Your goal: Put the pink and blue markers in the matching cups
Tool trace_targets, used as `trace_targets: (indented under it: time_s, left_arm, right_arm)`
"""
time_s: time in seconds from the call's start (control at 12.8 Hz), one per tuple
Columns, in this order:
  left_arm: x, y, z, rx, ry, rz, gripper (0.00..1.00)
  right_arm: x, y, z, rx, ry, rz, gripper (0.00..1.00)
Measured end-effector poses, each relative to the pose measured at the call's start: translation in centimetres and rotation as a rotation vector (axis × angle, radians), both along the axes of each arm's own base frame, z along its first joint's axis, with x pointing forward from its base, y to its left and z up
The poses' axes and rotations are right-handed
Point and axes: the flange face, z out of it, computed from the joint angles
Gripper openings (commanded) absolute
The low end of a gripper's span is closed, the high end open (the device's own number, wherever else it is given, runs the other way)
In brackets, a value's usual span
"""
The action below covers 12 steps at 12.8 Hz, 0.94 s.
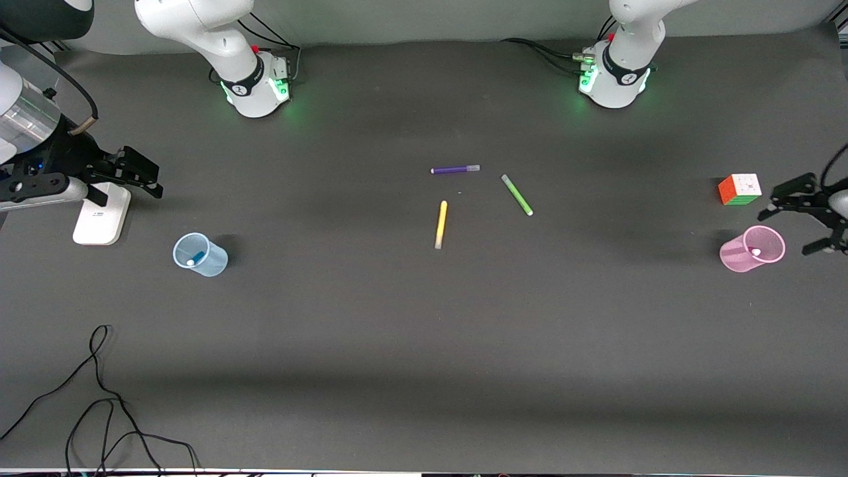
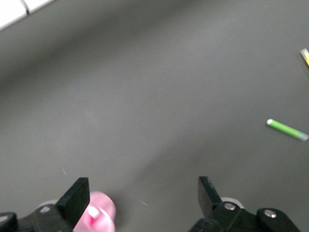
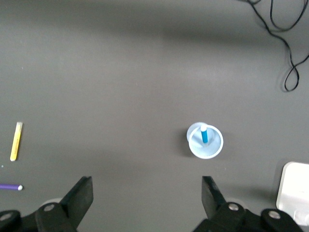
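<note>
The blue cup stands upright on the dark desk toward the right arm's end, and the blue marker leans inside it with its whitish tip at the rim; from the right wrist view the marker shows clearly against the cup wall. Toward the left arm's end the pink cup stands upright too, with the pink marker in it, though only its pale tip shows, the shaft blending into the cup's colour. In the left wrist view the pink cup is blurred and cut off at the edge. The right claw hangs open and empty over the desk beside a white flat box, which it partly hides. The left claw hangs open and empty too, just beside the pink cup, its arm cut off by the edge of the front view. A puzzle cube sits near the pink cup, farther from the front camera. In the middle of the desk lie a purple pen, a green pen and a yellow pen, all apart from one another. A black cable trails across the desk nearest the front camera.
</note>
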Motion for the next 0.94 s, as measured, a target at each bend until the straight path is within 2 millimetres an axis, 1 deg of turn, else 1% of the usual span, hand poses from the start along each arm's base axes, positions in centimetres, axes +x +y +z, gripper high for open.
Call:
trace_targets:
  time_s: [0.16,0.23,0.31,0.39,0.47,0.7,0.86,0.94]
  left_arm:
    - [0.3,-5.0,2.3,0.075,0.098,0.167,1.0]
    - [0.4,-7.3,3.1,0.108,0.127,0.249,1.0]
    - [0.4,-9.5,3.7,0.139,0.148,0.318,1.0]
    - [0.3,-11.3,4.0,0.161,0.161,0.373,1.0]
    - [0.2,-12.5,4.0,0.171,0.169,0.411,1.0]
    - [-0.4,-15.0,4.0,0.245,0.203,0.465,1.0]
    - [-0.9,-17.0,4.0,0.29,0.204,0.47,1.0]
    - [-0.9,-17.7,4.0,0.299,0.201,0.467,1.0]
  right_arm:
    - [-0.1,0.0,-0.1,-0.001,0.012,-0.007,1.0]
    - [-0.2,0.0,-0.2,-0.001,0.021,-0.024,1.0]
    - [-0.4,0.0,-0.3,-0.003,0.041,-0.041,1.0]
    - [-0.6,0.0,-0.5,-0.004,0.054,-0.05,1.0]
    - [-0.6,-0.1,-0.5,-0.005,0.057,-0.053,1.0]
    - [-0.6,-0.1,-0.5,-0.005,0.061,-0.055,1.0]
    - [-0.7,-0.1,-0.6,-0.006,0.066,-0.056,1.0]
    - [-0.7,-0.1,-0.6,-0.006,0.068,-0.056,1.0]
